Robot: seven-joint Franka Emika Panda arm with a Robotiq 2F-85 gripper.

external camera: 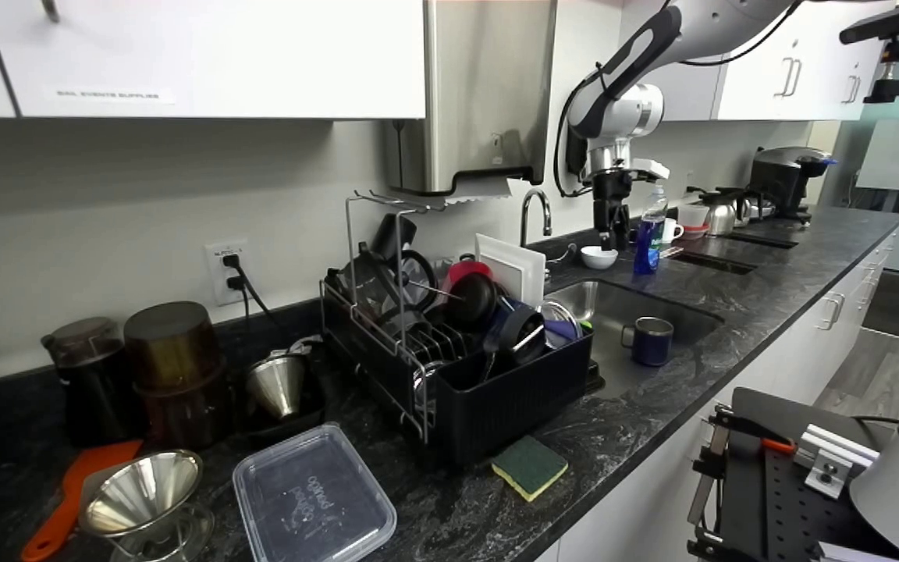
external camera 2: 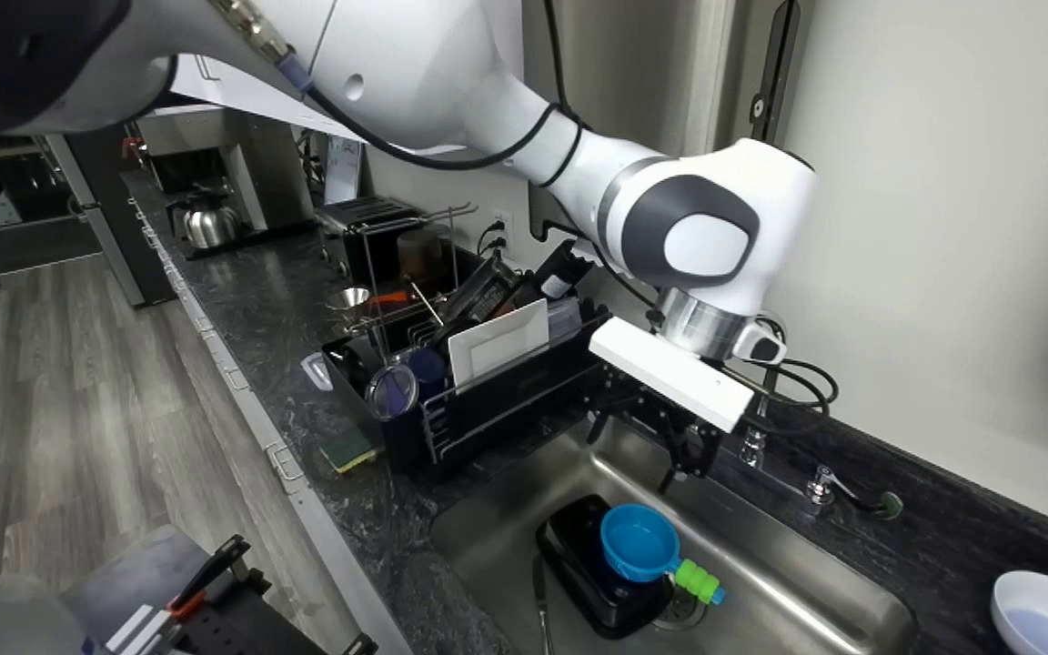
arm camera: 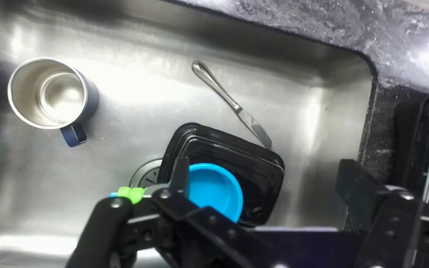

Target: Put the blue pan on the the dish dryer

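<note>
One gripper (arm camera: 263, 178), jaws wide, empty, plus one blue pan (external camera 2: 639, 540) seemingly on one black container (external camera 2: 586, 569).

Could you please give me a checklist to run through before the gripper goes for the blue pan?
1. Gripper open and holding nothing: ok.
2. Blue pan free on top: ok; nothing lies over it, though whether it sits on or inside the black container is unclear.
3. Gripper centred over the pan: not ok; the wrist view shows the pan off to a side, partly hidden by the gripper.
4. Dark blue mug clear of the pan: ok; it stands apart.
5. Knife clear of the pan: ok; its blade ends by the container's edge.
6. Dish dryer has a gap for the pan: cannot tell; it is crowded.
</note>
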